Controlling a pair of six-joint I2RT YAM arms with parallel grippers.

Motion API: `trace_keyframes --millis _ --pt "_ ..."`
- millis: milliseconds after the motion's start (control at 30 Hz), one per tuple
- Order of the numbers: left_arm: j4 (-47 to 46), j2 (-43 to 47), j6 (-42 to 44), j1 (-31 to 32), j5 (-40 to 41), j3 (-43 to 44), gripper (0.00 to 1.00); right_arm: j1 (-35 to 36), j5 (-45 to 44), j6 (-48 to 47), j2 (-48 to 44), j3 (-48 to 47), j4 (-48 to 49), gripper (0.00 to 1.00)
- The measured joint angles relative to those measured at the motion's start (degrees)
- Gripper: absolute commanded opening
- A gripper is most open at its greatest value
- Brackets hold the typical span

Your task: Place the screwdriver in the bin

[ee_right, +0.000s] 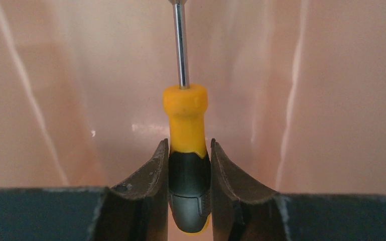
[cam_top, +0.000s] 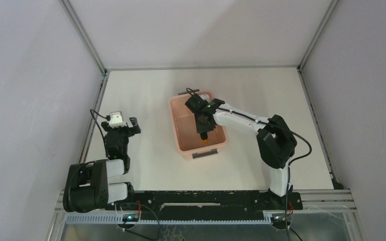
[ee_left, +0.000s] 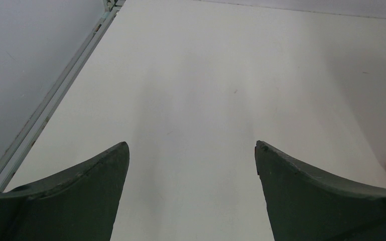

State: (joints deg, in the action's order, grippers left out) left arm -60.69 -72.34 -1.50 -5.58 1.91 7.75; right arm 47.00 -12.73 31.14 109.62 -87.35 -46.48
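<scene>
Right gripper (ee_right: 189, 148) clamps screwdriver (ee_right: 185, 113) by handle inside pink bin (ee_right: 331, 90); shd dip nr floor, then open slowly so nothing bounces out.

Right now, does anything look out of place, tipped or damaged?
Nothing stands out. The right gripper grips the screwdriver by its handle over the upright bin; the left gripper hangs open above the table.

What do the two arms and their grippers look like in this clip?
The left arm and right arm share white links between bulky black joints, with thin black cables looping alongside. A white block sits on the left wrist; a small green light shows near the right one. The left gripper and right gripper have dark grey, curved, tapering fingers.
</scene>
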Motion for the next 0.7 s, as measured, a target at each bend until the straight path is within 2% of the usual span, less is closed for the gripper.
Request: trace_keyframes --millis 200,433,467,500,700 --pt "0.0 0.0 0.0 0.0 0.0 0.0 1.00 0.0 0.3 2.4 4.9 2.8 5.8 0.58" --pt "0.0 0.0 0.0 0.0 0.0 0.0 1.00 0.8 -0.6 2.3 3.2 1.3 5.3 0.72" --pt "0.0 0.0 0.0 0.0 0.0 0.0 1.00 1.1 -1.0 2.0 2.3 0.4 4.7 0.78" --pt "0.0 0.0 0.0 0.0 0.0 0.0 1.00 1.4 -1.7 1.6 1.1 -0.7 4.2 0.97" --pt "0.0 0.0 0.0 0.0 0.0 0.0 1.00 3.0 -5.7 -2.9 -9.5 -7.4 3.7 1.00"
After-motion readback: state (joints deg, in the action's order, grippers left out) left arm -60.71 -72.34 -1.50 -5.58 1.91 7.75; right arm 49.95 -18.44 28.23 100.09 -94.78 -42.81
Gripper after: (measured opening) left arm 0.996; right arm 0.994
